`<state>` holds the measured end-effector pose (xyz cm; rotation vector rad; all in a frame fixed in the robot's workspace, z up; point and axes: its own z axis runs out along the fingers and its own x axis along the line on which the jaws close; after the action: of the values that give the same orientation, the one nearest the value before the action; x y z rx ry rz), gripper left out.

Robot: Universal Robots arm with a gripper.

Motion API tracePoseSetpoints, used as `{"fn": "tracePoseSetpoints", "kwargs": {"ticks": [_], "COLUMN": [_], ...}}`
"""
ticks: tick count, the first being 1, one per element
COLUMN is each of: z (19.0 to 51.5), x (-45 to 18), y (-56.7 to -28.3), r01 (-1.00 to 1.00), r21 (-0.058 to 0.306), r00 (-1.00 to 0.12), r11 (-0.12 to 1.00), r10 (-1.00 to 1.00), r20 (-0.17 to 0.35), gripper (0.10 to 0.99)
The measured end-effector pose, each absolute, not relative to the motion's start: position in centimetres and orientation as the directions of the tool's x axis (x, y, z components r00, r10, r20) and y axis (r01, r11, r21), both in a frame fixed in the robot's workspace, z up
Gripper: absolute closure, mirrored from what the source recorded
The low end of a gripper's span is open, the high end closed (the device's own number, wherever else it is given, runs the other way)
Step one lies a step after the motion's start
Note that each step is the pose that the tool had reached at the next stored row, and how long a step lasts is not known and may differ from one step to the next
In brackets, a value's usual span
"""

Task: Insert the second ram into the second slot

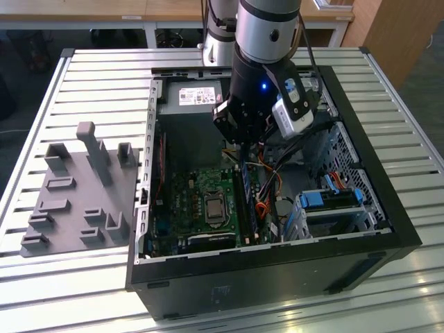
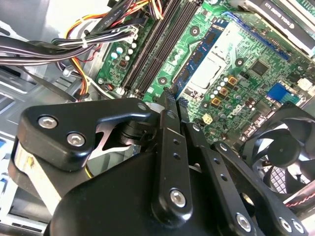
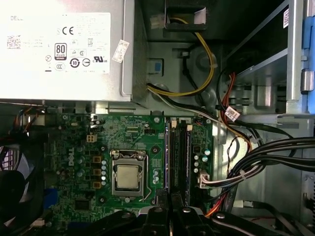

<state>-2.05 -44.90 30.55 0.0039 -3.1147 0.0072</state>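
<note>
Overhead, the gripper (image 2: 176, 97) hangs inside the open computer case (image 1: 277, 267), above the motherboard (image 3: 133, 130). Its fingers (image 2: 170, 128) are drawn narrow, tips nearly meeting, pinched on the second ram (image 2: 202, 56). The blue stick runs out from between the tips, on edge, its pale label facing the processor socket (image 3: 128, 174). It lies parallel to the black memory slots (image 3: 184, 157), on their socket side (whether its lower edge touches a slot, I cannot tell). The slots sit toward the board's cable-side edge, where black and orange cables (image 3: 266, 152) bundle past. The power supply (image 3: 59, 49) sits in the case corner beyond the board's far edge. The case stands on the slatted table (image 1: 90, 76), toward the exterior view's right. A grey fixture plate (image 1: 76, 187) lies beside it, by the table's edge at the exterior view's left.
</note>
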Motion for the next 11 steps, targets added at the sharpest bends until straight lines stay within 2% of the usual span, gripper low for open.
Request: {"fn": "tracePoseSetpoints", "kwargs": {"ticks": [11], "z": [30.20], "x": [-2.05], "y": [-44.90], "r01": [-0.003], "r21": [-0.005], "r00": [-1.000], "r11": [1.000], "r10": [-0.002], "r20": [0.027], "gripper": [0.949]}}
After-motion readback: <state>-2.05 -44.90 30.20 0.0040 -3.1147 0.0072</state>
